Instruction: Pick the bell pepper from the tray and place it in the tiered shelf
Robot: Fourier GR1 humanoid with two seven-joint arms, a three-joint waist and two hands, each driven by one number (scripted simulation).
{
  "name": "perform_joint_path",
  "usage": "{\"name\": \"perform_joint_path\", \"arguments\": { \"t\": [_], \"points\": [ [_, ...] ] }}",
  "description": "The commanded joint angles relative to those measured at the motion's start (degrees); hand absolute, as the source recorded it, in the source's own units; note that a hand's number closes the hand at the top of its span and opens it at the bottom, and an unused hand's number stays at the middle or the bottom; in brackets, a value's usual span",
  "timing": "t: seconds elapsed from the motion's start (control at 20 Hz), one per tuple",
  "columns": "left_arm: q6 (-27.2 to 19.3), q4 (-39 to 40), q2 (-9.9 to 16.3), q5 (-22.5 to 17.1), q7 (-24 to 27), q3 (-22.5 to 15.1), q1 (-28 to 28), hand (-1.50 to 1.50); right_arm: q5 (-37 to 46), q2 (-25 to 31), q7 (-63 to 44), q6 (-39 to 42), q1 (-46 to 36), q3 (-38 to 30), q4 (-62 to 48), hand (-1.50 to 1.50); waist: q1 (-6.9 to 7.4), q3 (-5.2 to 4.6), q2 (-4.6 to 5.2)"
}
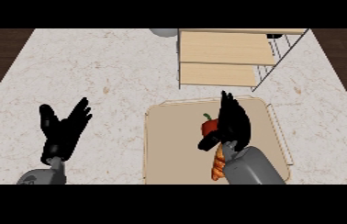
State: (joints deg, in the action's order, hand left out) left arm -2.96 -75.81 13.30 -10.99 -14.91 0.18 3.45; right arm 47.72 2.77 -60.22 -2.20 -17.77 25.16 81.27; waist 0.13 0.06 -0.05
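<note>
The right hand (232,122) reaches over the tray (177,145), its fingers stretched forward and held close together, pointing toward the far side of the counter (102,71). The thumb juts out to the left, its tip lying against the near side of the bell pepper (210,125). The fingers run along the pepper's right side, touching or nearly touching it; they are not curled round it, so the hand is spread rather than pinching.

The bell pepper is red with a small green stem, and it sits on the tray near the middle, a little toward the far edge. Its stem points up and away toward the tiered shelf (227,58); its long axis is hard to tell, as the hand hides much of its right half. Just behind the thumb, under the wrist, a golden-brown croissant (217,165) lies lengthwise on the tray.

The tiered shelf stands just beyond the tray's far edge, its wooden boards bare.

The left hand (62,129) rests at the view's left, fingers up and spread, well apart from the tray.
</note>
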Motion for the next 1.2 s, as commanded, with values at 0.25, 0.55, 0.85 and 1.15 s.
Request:
{"name": "perform_joint_path", "arguments": {
  "t": [0.25,0.55,0.85,1.15],
  "points": [
    [-0.07,-5.45,-2.20,2.03,-2.60,0.42,-3.07,0.00,2.82,-2.70,3.96,-4.81,-0.35,-2.60,-6.74,-1.50,0.11,-0.05,0.03],
    [2.54,0.68,-2.01,3.35,2.68,1.95,-3.03,0.00,-0.39,-2.75,10.49,-7.21,-3.81,-4.83,-15.36,-1.50,0.16,-0.06,0.11],
    [1.38,-3.04,-2.52,3.01,-0.75,1.14,-3.81,0.00,-2.20,-2.46,16.71,0.10,-0.54,-1.27,-14.69,1.50,0.18,-0.04,0.07],
    [2.72,-4.50,-0.57,1.71,-3.46,3.29,-2.18,0.00,-3.23,-2.69,17.91,-7.04,-2.68,2.97,-14.31,1.50,0.32,-0.04,0.09]
  ]
}}
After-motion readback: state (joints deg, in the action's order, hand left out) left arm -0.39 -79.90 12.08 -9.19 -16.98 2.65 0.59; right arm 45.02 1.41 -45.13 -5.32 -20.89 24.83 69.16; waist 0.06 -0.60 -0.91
